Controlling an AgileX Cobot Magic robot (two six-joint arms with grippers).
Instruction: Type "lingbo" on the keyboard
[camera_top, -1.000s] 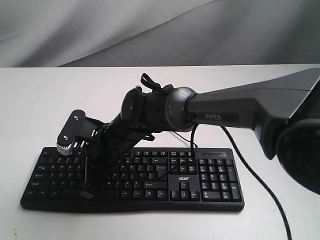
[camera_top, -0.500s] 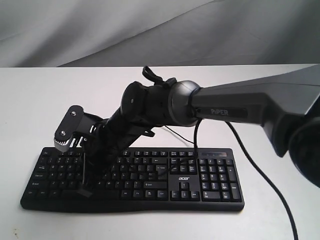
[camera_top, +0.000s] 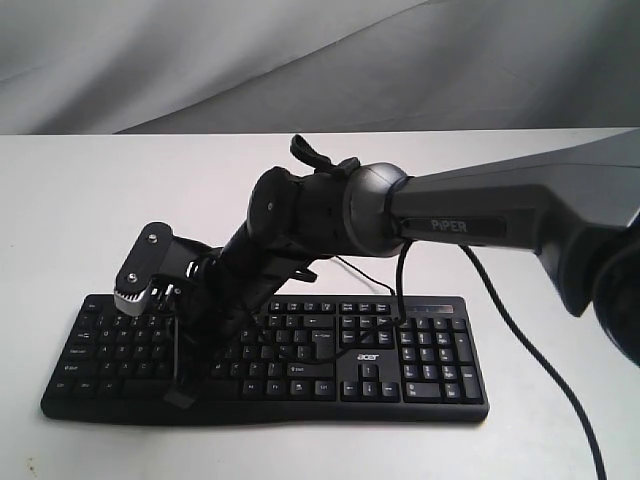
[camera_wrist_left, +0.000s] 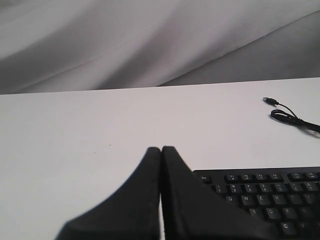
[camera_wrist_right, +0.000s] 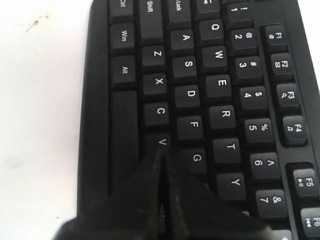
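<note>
Clenched right gripper (camera_top: 180, 396) in exterior view, nothing between the fingers, pointing down at the left half of the keyboard (camera_top: 420, 350). Lies close to the table (camera_top: 80, 200) edge nearest the camera. Left wrist view: left gripper (camera_wrist_left: 161, 150) pressed together, empty, over bare table beside a keyboard corner, with a thin cable (camera_wrist_left: 292, 119) loose farther off. Right wrist view: right gripper (camera_wrist_right: 161, 159) at the V key, contact unclear.
</note>
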